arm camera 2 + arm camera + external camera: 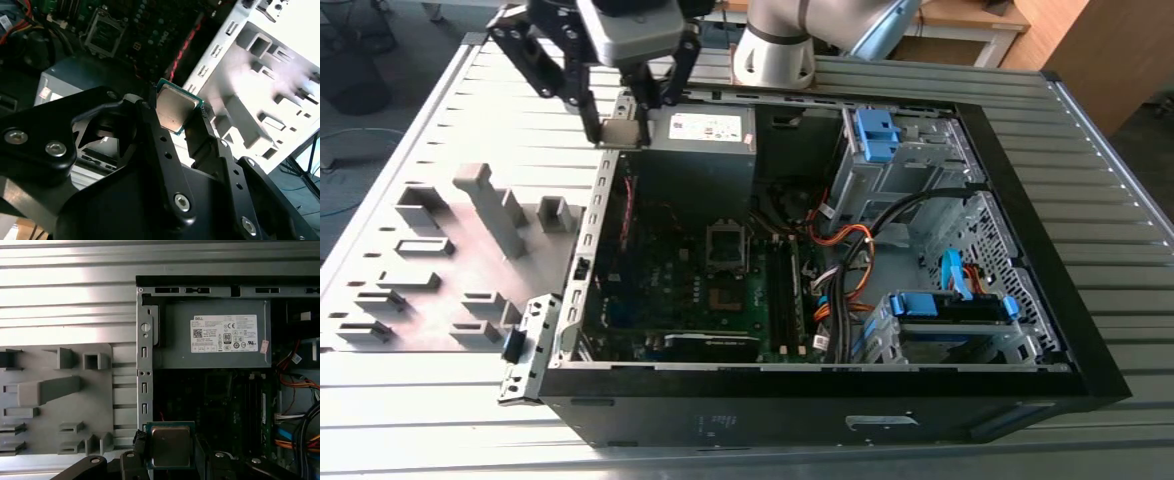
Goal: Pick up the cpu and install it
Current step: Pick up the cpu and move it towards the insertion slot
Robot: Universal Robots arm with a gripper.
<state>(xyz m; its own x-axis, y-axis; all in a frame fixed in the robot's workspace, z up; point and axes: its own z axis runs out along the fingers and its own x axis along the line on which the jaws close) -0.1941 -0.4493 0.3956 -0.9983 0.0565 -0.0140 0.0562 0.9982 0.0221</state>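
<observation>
The cpu point(624, 133) is a small square chip with a dull silver top and a green edge. My gripper point(624, 125) is shut on it and holds it in the air over the open PC case's point(787, 405) left wall, by the power supply point(707, 128). Both wrist views show the cpu point(175, 107) point(171, 446) pinched between the two black fingers point(150, 130). The motherboard's socket point(724, 295) lies below, nearer the case's middle, with its hinged metal frame point(727, 243) raised. In the second wrist view the socket point(105, 32) sits apart from the chip.
A grey fixture plate point(440, 270) with raised holders lies beside the case at the exterior view's left. Inside the case are memory sticks point(787, 300), orange and black cables point(847, 260) and blue drive bays point(947, 305). A ribbed metal table point(1121, 180) carries everything.
</observation>
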